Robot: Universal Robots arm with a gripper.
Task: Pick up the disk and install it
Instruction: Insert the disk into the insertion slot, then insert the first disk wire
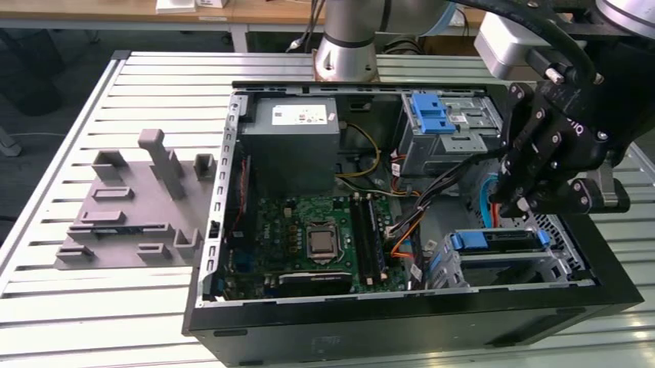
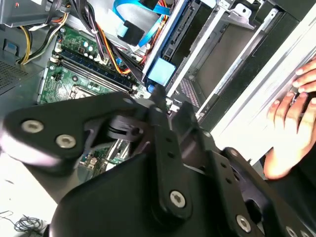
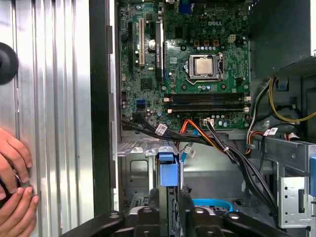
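Note:
The disk [image 1: 501, 241] stands on edge in the lower drive cage [image 1: 517, 270] at the front right corner of the open computer case. Its blue bracket tab [image 3: 168, 170] points toward the motherboard. My black gripper [image 1: 515, 211] comes down onto it from above. In the first wrist view the two fingers [image 3: 153, 202] flank the disk's top edge just behind the blue tab, and my gripper [image 3: 169, 200] is still closing on it. The second wrist view shows the same blue tab [image 2: 160, 71] just beyond my gripper [image 2: 171, 106].
A person's hand [image 3: 15, 197] rests on the slatted table beside the case wall. Black and orange cables [image 1: 450, 184] run close past the cage. The case also holds the motherboard [image 1: 317, 238], a grey power supply [image 1: 291, 138] and an upper cage with a blue latch [image 1: 435, 115]. A grey fixture [image 1: 133, 207] lies at the exterior view's left.

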